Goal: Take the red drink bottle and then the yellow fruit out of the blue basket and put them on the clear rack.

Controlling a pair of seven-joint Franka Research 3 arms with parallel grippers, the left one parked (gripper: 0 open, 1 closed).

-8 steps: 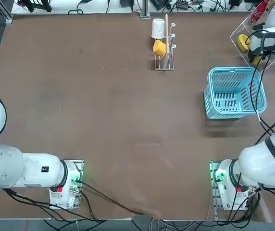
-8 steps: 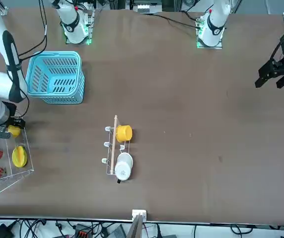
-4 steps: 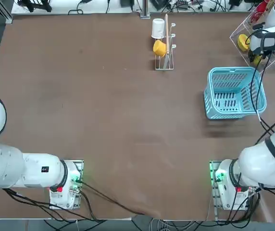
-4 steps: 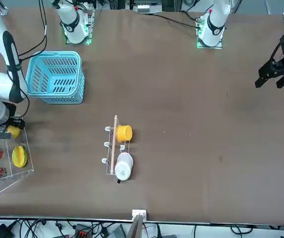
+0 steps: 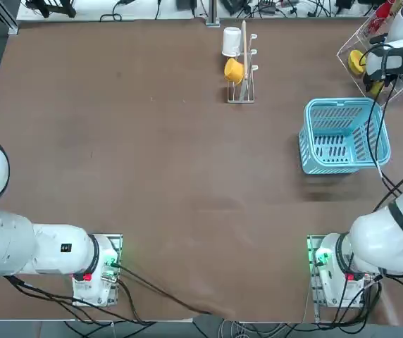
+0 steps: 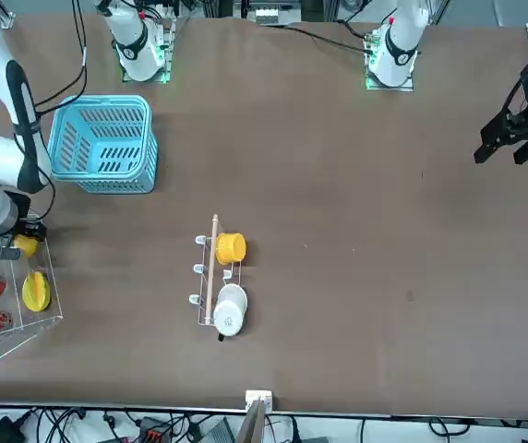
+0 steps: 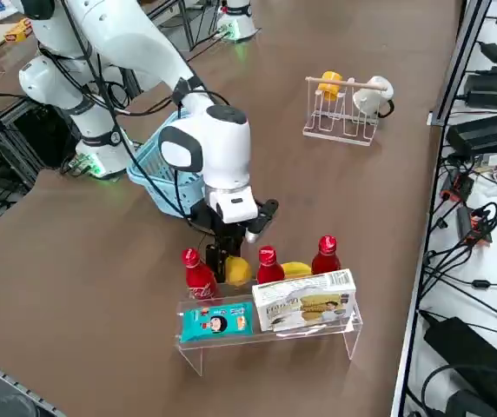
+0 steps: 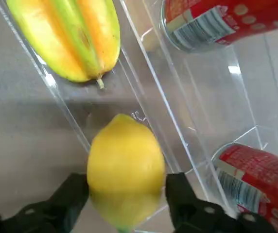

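Nothing visibly shifted from the earlier top view: clear rack (image 5: 349, 73) far right, beyond the blue basket (image 5: 335, 169). Wrist view: yellow fruit (image 8: 126, 160) on the rack, between right gripper's (image 8: 127, 183) parted fingers; may roll if brushed during withdrawal.

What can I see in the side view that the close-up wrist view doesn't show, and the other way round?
Only the right side view: the blue basket, the cup stand, a white box and a teal packet.

Only the right wrist view: the stem of the ridged fruit, and barcodes on red bottles.

Both: the clear rack, the yellow fruit, those fruit and bottles, and the right gripper at the yellow fruit.
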